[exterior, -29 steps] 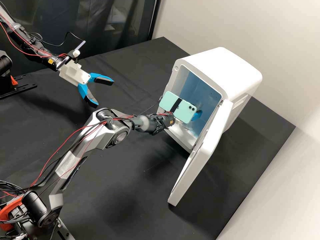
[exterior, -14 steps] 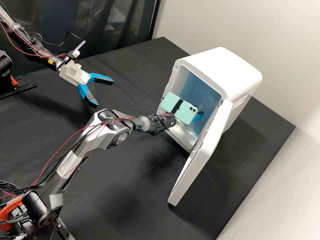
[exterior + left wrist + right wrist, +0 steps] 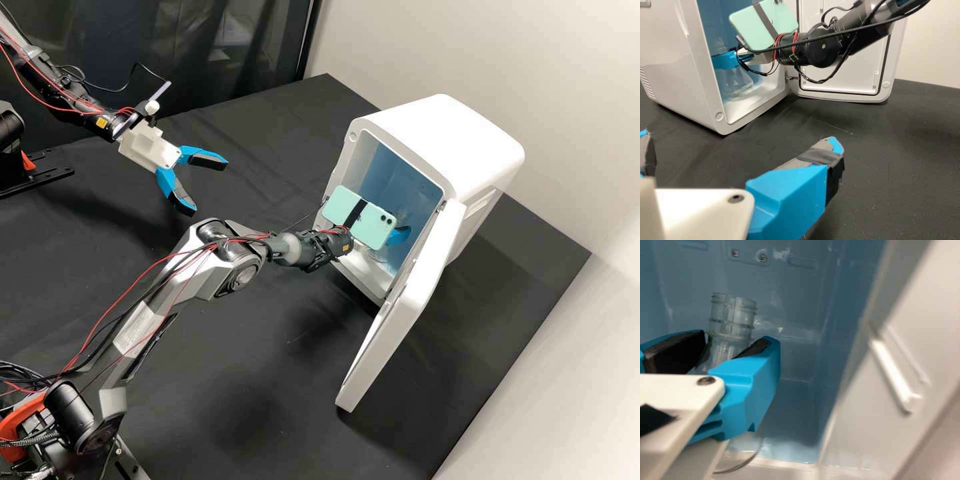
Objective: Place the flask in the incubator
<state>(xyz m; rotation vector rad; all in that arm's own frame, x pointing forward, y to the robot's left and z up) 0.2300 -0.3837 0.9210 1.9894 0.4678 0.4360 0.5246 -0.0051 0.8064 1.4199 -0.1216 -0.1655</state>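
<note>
Two blue fingers [image 3: 757, 370] of the right gripper [image 3: 722, 347] are seen clamped on the neck of the clear flask [image 3: 731, 315], one on each side, and the flask is held upright inside the blue-lined chamber of the white incubator [image 3: 460, 143]; whether its base touches the chamber floor cannot be told. Free space is left in the chamber between the flask and the wall on the door side, and more behind it toward the back wall. The door [image 3: 407, 293] is swung wide open, its lower corner set down on the bench [image 3: 267, 373], so the opening is unobstructed apart from the right arm reaching in. The incubator is placed close to the bench's edge by the wall. The left gripper [image 3: 203, 183] is held well apart, above open black bench, with its fingers spread wide and nothing between them.
</note>
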